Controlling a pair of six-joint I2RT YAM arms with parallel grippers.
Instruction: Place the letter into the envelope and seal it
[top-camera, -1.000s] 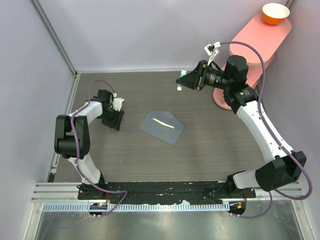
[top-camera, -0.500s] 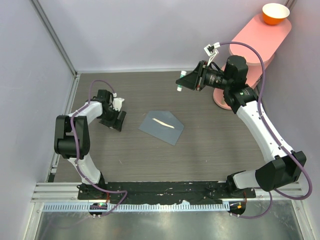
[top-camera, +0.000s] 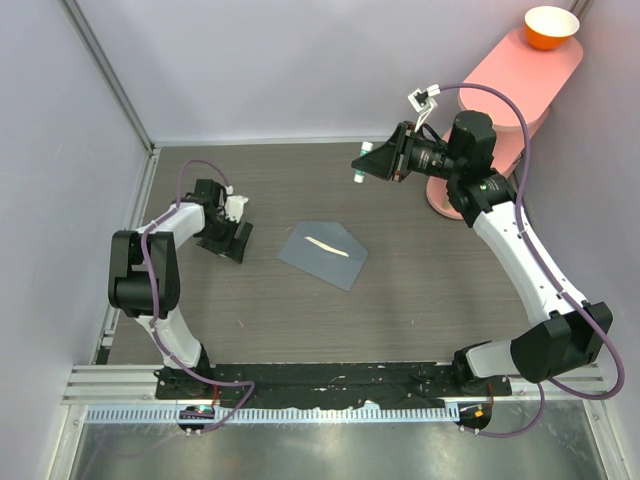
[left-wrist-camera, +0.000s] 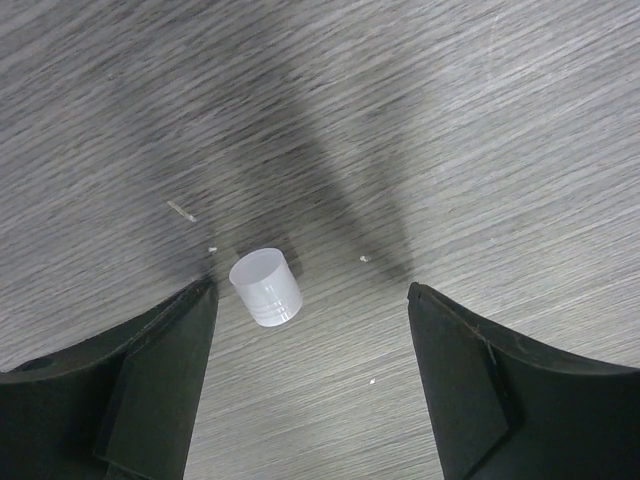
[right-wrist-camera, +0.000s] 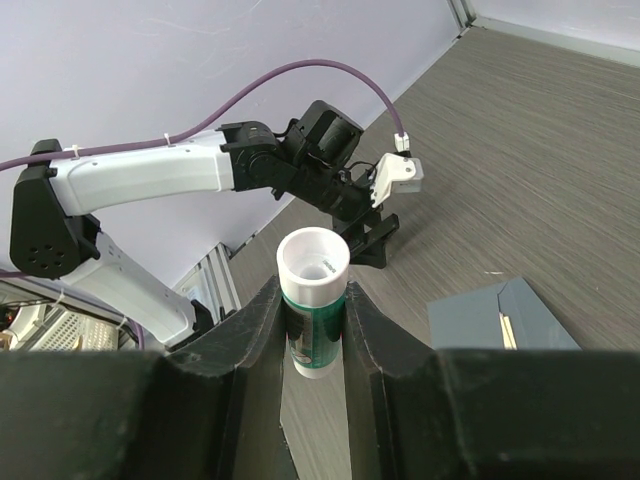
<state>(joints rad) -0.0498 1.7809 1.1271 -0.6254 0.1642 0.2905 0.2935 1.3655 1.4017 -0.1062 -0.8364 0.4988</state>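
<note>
This is a robot lab cell. Plain panels (top-camera: 250, 60) enclose a wood-grain counter (top-camera: 400, 300). An aluminium rail (top-camera: 100, 385) and two cabled arms (top-camera: 520, 250) line its near edge.

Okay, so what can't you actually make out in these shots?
Envelope contents: in the top view only a thin pale streak shows on it, too small to identify.
Glue stick label: in the right wrist view the right gripper covers most of it.
Cap: seen only in the left wrist view; in the top view the left gripper hides it.
Envelope's near part: in the right wrist view the gripper body cuts it off.
</note>
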